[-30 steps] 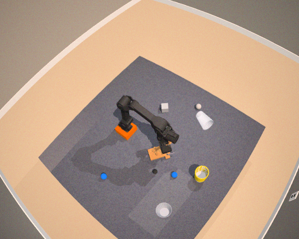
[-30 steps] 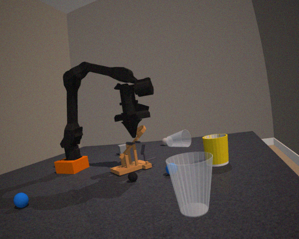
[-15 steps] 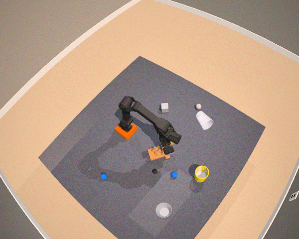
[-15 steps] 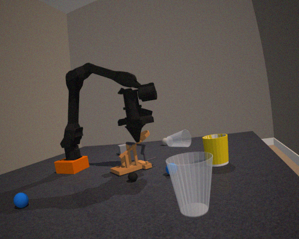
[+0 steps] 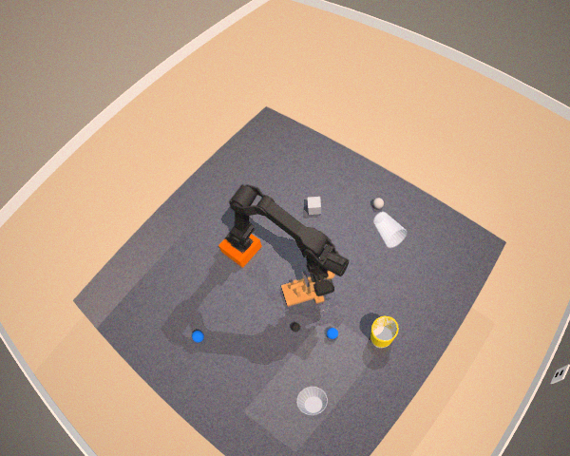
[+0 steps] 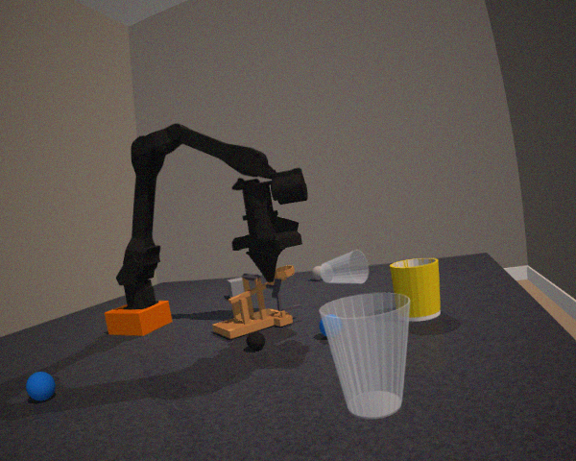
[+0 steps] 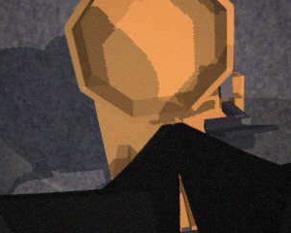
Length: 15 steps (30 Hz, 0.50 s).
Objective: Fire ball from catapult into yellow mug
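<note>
The gripper (image 6: 268,276), fingers pressed together on nothing, is bearing down on the catapult (image 6: 252,311) arm behind its cup (image 7: 155,46). The arm is lying nearly level, cup pointing toward the yellow mug (image 6: 416,287). The black ball (image 6: 254,340) is resting just beside the catapult's base.

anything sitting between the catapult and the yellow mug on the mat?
Nothing visible directly between them. In the top view the orange wooden catapult and yellow mug have bare mat between them; the nearer blue ball lies just off that line, low on the mat.
</note>
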Available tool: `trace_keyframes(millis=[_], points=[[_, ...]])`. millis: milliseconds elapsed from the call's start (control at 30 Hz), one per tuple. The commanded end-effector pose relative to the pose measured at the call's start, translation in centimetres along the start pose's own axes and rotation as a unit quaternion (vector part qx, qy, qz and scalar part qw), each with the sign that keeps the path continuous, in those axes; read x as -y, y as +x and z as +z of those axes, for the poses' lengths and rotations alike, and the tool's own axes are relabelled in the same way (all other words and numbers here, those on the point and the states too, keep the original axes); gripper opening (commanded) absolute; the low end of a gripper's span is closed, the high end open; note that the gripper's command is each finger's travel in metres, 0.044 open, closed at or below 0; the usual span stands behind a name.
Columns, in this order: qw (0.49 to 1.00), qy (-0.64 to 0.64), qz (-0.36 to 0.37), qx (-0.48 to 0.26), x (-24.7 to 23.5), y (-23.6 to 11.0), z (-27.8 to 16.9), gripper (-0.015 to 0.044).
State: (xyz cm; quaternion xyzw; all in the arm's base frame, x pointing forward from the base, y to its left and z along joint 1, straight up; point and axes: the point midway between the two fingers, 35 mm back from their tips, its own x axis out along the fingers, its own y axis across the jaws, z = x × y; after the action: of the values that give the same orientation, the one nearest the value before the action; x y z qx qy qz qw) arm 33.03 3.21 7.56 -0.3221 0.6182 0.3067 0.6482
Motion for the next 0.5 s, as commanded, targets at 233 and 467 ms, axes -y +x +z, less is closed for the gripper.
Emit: trace_keyframes(millis=[233,467], points=[[1.000,0.002,0.005,-0.003,-0.2,1.9,0.4,0.0000],[1.000,0.002,0.005,-0.002,-0.3,3.0,0.7,0.0000]])
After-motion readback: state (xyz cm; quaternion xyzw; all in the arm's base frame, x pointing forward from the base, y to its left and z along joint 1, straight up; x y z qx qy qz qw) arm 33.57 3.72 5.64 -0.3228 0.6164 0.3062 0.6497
